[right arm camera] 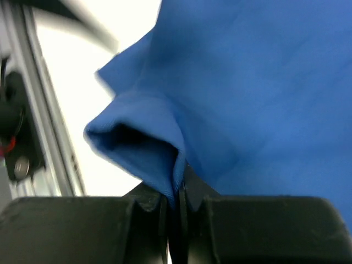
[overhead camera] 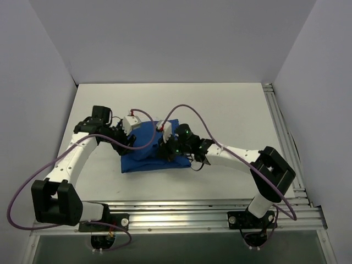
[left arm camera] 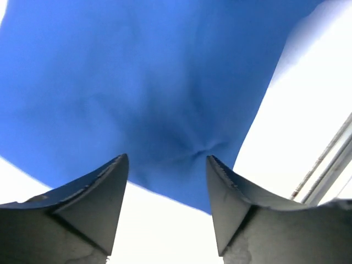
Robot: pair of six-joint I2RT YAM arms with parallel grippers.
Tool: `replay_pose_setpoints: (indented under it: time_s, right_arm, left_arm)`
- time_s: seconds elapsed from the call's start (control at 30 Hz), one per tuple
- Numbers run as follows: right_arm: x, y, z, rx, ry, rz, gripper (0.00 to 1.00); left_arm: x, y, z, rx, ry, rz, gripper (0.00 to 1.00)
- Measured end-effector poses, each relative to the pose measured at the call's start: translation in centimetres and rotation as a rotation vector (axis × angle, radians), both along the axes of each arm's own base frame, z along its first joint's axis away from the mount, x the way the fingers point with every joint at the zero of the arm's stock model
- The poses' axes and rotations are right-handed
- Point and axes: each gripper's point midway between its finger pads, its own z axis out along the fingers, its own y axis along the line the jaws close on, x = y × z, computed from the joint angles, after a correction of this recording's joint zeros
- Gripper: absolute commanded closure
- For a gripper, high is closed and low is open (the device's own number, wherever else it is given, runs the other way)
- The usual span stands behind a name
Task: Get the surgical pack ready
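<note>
Plain grey walls close in a white desk [overhead camera: 231, 110] with a metal rail [overhead camera: 280, 137] along its right edge; near the desk's middle, between the two arms, lies the royal-blue drape [overhead camera: 147, 154], gathered into a rumpled, roughly square bundle; whatever it may wrap is hidden. By its creases and sagging folds I judge the cloth soft, light and limp; it should give no resistance, slump wherever it is unsupported, and slide if held by one thin layer; a doubled edge or corner is the best place to pinch, taking several layers together. The right claw [right arm camera: 175, 203] does just that; its jaws are pressed together on a fold at the bundle's right side, the cloth rising out of them in a hollow loop, so the drape is both in and directly ahead of it. The left claw [left arm camera: 165, 192] stands wide apart with nothing between its fingers; it is over the bundle's left side, the blue surface beyond the tips, a small pucker in it straight ahead; whether they touch it I cannot tell.
</note>
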Motion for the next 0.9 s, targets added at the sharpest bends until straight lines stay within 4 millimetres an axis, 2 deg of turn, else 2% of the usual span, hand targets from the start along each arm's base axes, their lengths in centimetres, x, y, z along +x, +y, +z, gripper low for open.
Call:
replay_pose_setpoints:
  time_s: [0.1,0.2,0.27,0.3,0.33,0.37,0.47,0.53,0.57,0.6,0.67,0.73,0.77,0.9]
  right_arm:
    - [-4.6,0.5,-1.9,-0.054,-0.021,0.061,1.0]
    - [-7.3,-0.1,-4.8,-0.109,-0.013,0.073,0.99]
    - [-8.4,-0.3,-5.7,-0.13,-0.017,0.076,0.89]
    - [-8.7,-0.3,-5.6,-0.133,-0.028,0.074,0.85]
    - [-9.0,-0.2,-5.4,-0.134,-0.042,0.073,0.7]
    - [-9.2,-0.1,-5.3,-0.138,-0.052,0.07,0.64]
    - [-10.0,0.1,-5.3,-0.164,-0.081,0.078,0.55]
    - [-10.6,0.1,-5.2,-0.189,-0.092,0.08,0.43]
    - [-10.8,-0.1,-5.0,-0.202,-0.094,0.076,0.41]
    - [-11.0,-0.4,-4.8,-0.215,-0.093,0.072,0.39]
    - [-11.6,-1.2,-3.9,-0.225,-0.081,0.062,0.25]
    - [-11.6,-1.9,-1.9,-0.194,-0.075,0.035,0.2]
    - [-11.2,-2.2,-0.4,-0.162,-0.077,0.015,0.16]
    - [-8.0,-3.6,5.1,-0.008,-0.086,-0.096,0.16]
  left_arm:
    - [0.5,2.3,2.3,-0.074,0.008,0.096,0.23]
    - [1.6,4.0,4.0,-0.104,-0.015,0.2,0.21]
    - [1.9,4.2,4.0,-0.111,0.007,0.243,0.21]
    - [2.0,4.3,3.5,-0.105,0.029,0.265,0.21]
    - [2.3,4.4,2.8,-0.098,0.059,0.287,0.21]
    - [2.5,4.5,1.9,-0.087,0.095,0.311,0.2]
    - [3.3,5.2,-1.3,-0.043,0.209,0.385,0.2]
    - [3.5,5.5,-3.2,-0.02,0.277,0.422,0.2]
    - [3.5,5.6,-3.9,-0.012,0.303,0.436,0.2]
    - [3.6,5.7,-4.4,-0.005,0.323,0.452,0.21]
    - [3.7,5.9,-4.9,0.005,0.341,0.473,0.21]
    - [3.7,6.0,-4.9,0.008,0.347,0.489,0.23]
    - [3.8,6.0,-4.9,0.007,0.346,0.493,0.24]
    - [3.9,5.9,-4.9,0.0,0.347,0.508,0.25]
